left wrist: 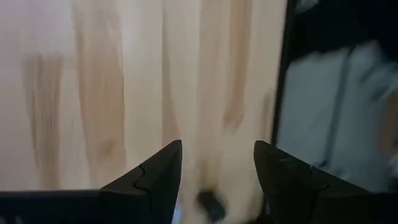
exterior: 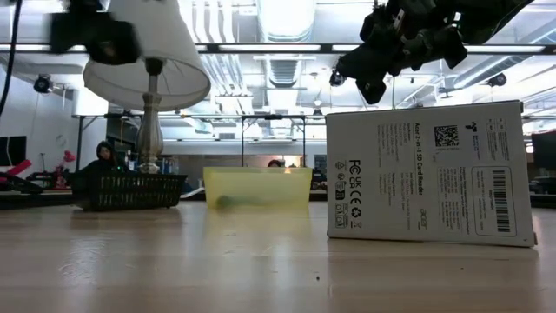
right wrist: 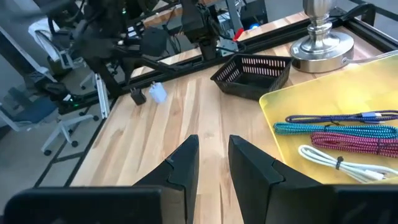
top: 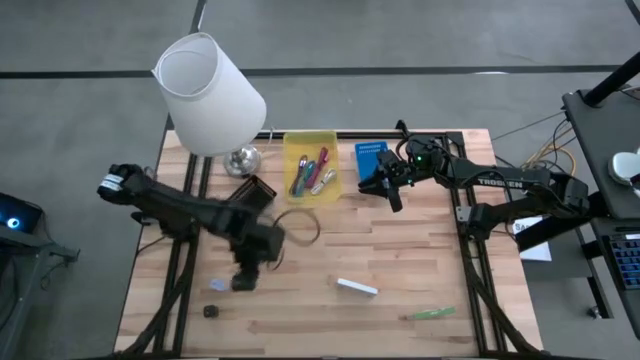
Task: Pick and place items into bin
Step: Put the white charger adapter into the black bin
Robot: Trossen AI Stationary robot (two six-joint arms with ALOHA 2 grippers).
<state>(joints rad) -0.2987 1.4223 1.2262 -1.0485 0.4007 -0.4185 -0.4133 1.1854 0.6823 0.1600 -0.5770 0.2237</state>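
Observation:
The yellow bin [top: 311, 140] rests flat on the far middle of the table and holds purple, teal, maroon [right wrist: 354, 142] and white cord-like items. My right gripper [top: 390, 187] hovers nearly closed just right of the bin, holding nothing. My left gripper [top: 243, 280] is open over the near left of the table, fingers pointing down, with a small dark bit [left wrist: 210, 205] on the wood below its gap. A pale blue bit [top: 218, 285] and a black bit [top: 211, 311] lie beside it. A white bar [top: 357, 288] and a green strip [top: 433, 314] lie near the near edge.
A white-shaded lamp [top: 210, 95] stands at the far left, with a dark mesh basket [top: 255, 192] beside its base. A thin wire loop [top: 300, 225] hangs from my left arm above the table. A blue box [top: 370, 160] stands right of the bin. Bare wood lies in the middle right.

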